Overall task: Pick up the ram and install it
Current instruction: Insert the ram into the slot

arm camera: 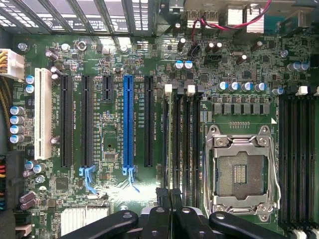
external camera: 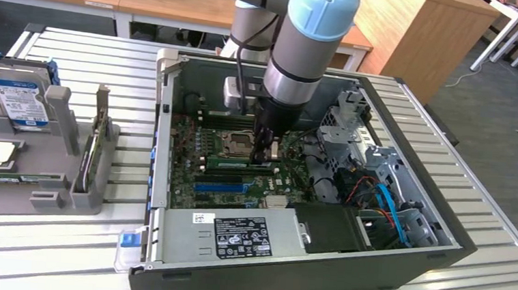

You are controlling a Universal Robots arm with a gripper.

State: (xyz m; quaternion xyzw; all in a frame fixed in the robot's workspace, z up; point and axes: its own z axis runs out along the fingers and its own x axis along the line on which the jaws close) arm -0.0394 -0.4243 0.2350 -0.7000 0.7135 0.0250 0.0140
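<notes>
The ram, a narrow green stick with a pale label, stands on edge in a memory slot beside the empty CPU socket inside the open computer case. My gripper reaches straight down into the case and sits at the end of the ram towards the exterior view's right. In the wrist view the gripper has its black fingertips together, shut, over the black memory slots next to the CPU socket. Whether they pinch the stick or rest on it I cannot tell.
A blue expansion slot and several black ones lie beside the memory slots. A power supply fills the case's near end and drive cages with cables line its side. A grey parts tray holds a hard drive and a bracketed card.
</notes>
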